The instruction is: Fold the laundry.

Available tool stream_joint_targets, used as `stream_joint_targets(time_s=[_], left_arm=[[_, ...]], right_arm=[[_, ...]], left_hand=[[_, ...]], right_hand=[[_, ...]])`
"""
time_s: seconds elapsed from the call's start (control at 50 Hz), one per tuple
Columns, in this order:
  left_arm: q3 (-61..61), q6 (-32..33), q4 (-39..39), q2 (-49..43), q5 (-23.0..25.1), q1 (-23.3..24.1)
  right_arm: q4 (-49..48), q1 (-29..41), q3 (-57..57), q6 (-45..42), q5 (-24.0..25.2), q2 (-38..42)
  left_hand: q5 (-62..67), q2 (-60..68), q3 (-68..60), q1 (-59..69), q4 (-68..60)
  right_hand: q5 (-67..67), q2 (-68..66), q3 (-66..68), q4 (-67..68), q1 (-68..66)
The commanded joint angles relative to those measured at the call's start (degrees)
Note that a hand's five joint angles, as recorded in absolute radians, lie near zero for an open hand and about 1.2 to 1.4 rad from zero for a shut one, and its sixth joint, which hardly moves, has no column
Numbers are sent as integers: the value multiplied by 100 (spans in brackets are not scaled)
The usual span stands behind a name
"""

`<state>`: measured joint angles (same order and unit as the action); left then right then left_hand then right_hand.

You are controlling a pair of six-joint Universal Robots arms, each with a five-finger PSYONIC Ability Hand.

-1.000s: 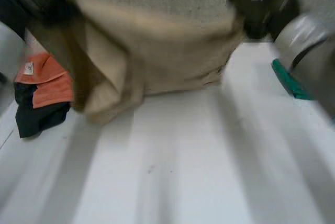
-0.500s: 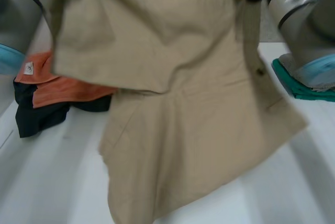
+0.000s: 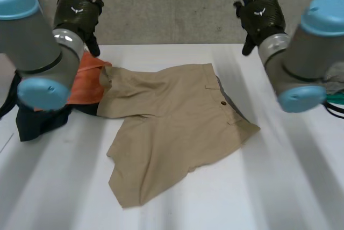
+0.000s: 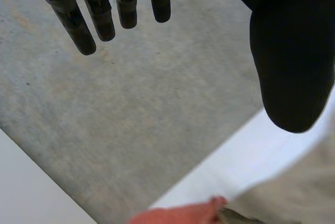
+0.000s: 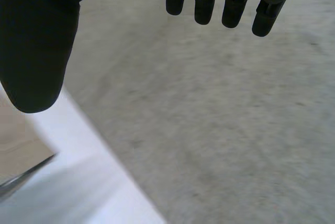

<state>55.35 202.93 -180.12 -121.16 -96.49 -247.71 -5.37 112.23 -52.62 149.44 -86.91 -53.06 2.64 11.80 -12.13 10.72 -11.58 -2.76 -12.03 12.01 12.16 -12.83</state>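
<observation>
below left robot hand (image 3: 78, 12) and right robot hand (image 3: 262, 14), tan shorts (image 3: 172, 128).

Tan shorts (image 3: 177, 122) lie spread, rumpled, mid-table (one leg overlapping the orange garment (image 3: 86, 82)).

The left arm (image 3: 37, 52) and right arm (image 3: 293, 63) are thick, smooth grey tubes, and each joint ends in a round light-blue cap (image 3: 40, 91). A shinier grey ring sits at each wrist. The left hand (image 3: 79, 14) and right hand (image 3: 262, 15) are black with a ribbed, glove-like back that bears a small white emblem (image 3: 76, 9). In the wrist views the fingers (image 4: 73, 22) are slim black segmented rods with rounded tips, and the thumb (image 4: 290, 62) is a broad, smooth black lobe
</observation>
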Motion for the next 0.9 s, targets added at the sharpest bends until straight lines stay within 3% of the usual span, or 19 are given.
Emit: stream_joint_targets(time_s=[0.02, 0.14, 0.24, 0.44, 0.64, 0.72, 0.9], left_arm=[[3093, -43, 469, 1972, 261, 688], [4982, -157, 969, 2703, 789, 1618], [5425, -359, 1172, 2379, 650, 1990], [5285, -299, 515, 1403, -352, 2043], [5337, 45, -339, 1314, -415, 2016], [5381, 106, -506, 1367, -467, 1964], [5618, 36, -954, 1920, -415, 1849]], right_arm=[[1484, -518, -1777, -1126, 1580, -1091], [2285, -1018, -3023, -2276, 2186, -1268], [1795, -1274, -3606, -2850, 2609, -970], [196, -1309, -3817, -2465, 2697, -354], [-298, -1169, -3844, -2112, 2697, -292], [-342, -1133, -3861, -2095, 2697, -275], [-535, -1090, -3870, -2016, 2627, -213]], left_hand=[[951, 1035, -1002, 1143, -1057], [2094, 2178, -2144, 2285, -2200], [2147, 2231, -2198, 2339, -2253], [1137, 1221, -1187, 1328, -1243], [1490, 1574, -1540, 1681, -1596], [2195, 2279, -2246, 2387, -2301], [2499, 2583, -2550, 2691, -2605]], right_hand=[[-749, -822, 825, 809, -742], [-1790, -1863, 1866, 1850, -1783], [-2045, -2118, 2121, 2105, -2038], [-1961, -2034, 2036, 2021, -1954], [-2365, -2438, 2440, 2424, -2358], [-2365, -2438, 2440, 2425, -2358], [-2382, -2455, 2457, 2442, -2375]])
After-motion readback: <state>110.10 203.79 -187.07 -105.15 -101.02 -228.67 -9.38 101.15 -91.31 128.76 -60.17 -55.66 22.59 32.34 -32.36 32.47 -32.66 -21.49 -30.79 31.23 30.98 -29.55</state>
